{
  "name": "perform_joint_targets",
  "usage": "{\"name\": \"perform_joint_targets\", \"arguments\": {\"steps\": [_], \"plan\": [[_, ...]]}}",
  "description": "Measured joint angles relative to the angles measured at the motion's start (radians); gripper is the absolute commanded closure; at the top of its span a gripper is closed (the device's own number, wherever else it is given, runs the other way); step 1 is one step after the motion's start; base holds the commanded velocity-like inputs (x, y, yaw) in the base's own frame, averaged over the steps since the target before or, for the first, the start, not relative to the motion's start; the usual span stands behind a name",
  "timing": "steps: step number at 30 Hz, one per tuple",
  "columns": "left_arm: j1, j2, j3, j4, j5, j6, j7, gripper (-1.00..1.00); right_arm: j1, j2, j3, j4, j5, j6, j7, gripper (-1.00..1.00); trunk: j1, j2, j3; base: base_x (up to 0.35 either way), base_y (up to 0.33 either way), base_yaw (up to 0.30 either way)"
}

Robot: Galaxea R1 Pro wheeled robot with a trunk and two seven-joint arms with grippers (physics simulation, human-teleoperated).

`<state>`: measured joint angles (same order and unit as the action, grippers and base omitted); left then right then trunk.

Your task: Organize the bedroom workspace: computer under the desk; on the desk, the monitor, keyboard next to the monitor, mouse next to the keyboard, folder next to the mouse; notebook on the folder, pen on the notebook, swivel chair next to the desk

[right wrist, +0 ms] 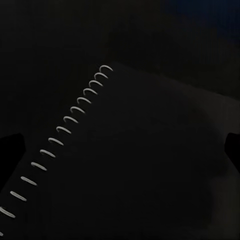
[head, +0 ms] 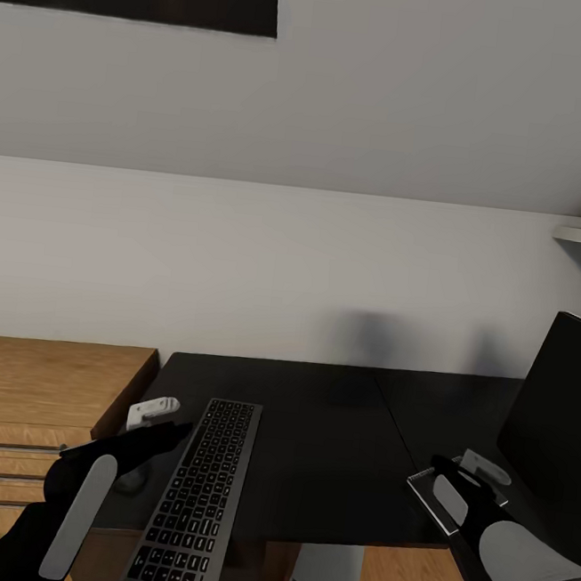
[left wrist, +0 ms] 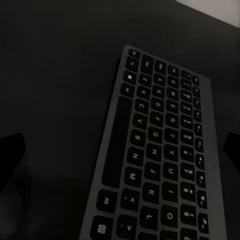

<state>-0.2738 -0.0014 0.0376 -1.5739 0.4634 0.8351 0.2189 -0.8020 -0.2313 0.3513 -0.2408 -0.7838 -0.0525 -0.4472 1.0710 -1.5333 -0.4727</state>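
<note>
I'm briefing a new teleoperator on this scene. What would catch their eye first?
The keyboard lies on the black desk, angled, its near end over the front edge beside the left gripper. At the right stands the dark monitor, with the right gripper in front of it. The right wrist view looks onto a dark spiral-bound notebook.

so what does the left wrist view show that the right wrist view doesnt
Left wrist view: the keyboard, its dark keys and grey rim lying flat, plus a pale strip of wall past the desk's far edge. Right wrist view: a dark notebook with a white spiral binding along one edge. Both share the black desk top underneath and dark claw fingertips at the frame sides, set wide apart around nothing.
</note>
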Motion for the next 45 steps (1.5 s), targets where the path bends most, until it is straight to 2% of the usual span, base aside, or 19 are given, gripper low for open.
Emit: {"name": "perform_joint_targets", "arguments": {"steps": [13, 15, 19, 25, 45], "plan": [[0.000, -0.001, -0.001, 0.000, 0.000, 0.000, 0.000, -1.00, 0.000, 0.000, 0.000, 0.000, 0.001, -0.001, 0.001, -1.00, 0.000, 0.000, 0.000, 0.000, 0.000, 0.000], [0.000, -0.001, -0.001, 0.000, 0.000, 0.000, 0.000, -1.00, 0.000, 0.000, 0.000, 0.000, 0.001, -0.001, 0.001, -1.00, 0.008, -0.014, -0.006, 0.000, 0.000, 0.000], [0.000, -0.001, -0.001, 0.000, 0.000, 0.000, 0.000, -1.00, -0.002, 0.001, 0.016, -0.002, 0.030, -0.003, -0.002, -1.00, 0.023, -0.042, -0.018, 0.000, 0.000, 0.000], [0.000, -0.001, -0.001, 0.000, 0.000, 0.000, 0.001, -1.00, -0.002, 0.002, 0.013, -0.017, 0.026, -0.050, -0.002, -1.00, 0.046, -0.084, -0.037, 0.000, 0.000, 0.000], [0.000, 0.002, 0.000, 0.009, -0.002, 0.000, 0.000, -1.00, -0.001, 0.002, 0.014, -0.017, 0.027, -0.050, -0.002, -1.00, 0.046, -0.084, -0.037, 0.000, 0.000, 0.000]]}}
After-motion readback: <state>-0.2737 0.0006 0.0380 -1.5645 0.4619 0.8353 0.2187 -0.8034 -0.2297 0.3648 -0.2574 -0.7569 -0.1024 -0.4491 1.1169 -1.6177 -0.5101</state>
